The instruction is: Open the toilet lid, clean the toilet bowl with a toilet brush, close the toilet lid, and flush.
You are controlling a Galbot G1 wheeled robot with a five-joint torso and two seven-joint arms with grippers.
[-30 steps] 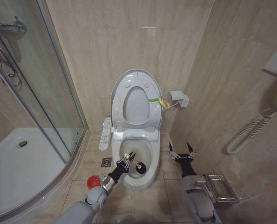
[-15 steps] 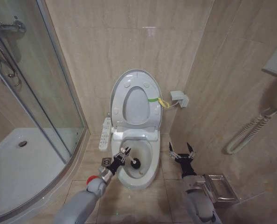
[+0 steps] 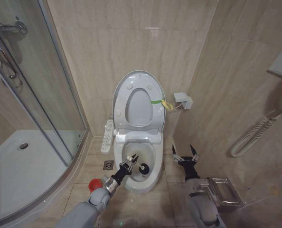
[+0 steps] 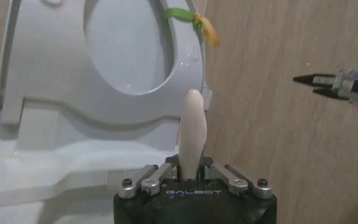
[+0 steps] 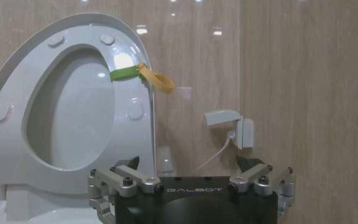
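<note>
The toilet lid (image 3: 137,97) stands upright against the wall, its green strap and yellow loop (image 3: 166,105) on the right edge. Below it the toilet bowl (image 3: 155,156) lies open. My left gripper (image 3: 129,165) hangs over the bowl's left rim, shut on the toilet brush's pale handle (image 4: 191,128). The black brush head (image 3: 144,167) is down inside the bowl. The red holder (image 3: 94,183) sits on the floor left of the toilet. My right gripper (image 3: 185,155) waits open, right of the bowl. The right wrist view shows the raised lid (image 5: 73,107) beyond the right gripper (image 5: 187,163).
A glass shower enclosure (image 3: 46,104) and its white tray (image 3: 17,166) take up the left. A control panel (image 3: 107,135) hangs beside the seat, with a floor drain (image 3: 108,165) below. A wall box (image 3: 183,99) and a metal dish (image 3: 221,190) are on the right.
The left gripper swung the brush toward the bowl's far left, then back toward the near right. The right arm and the lid have stayed still.
</note>
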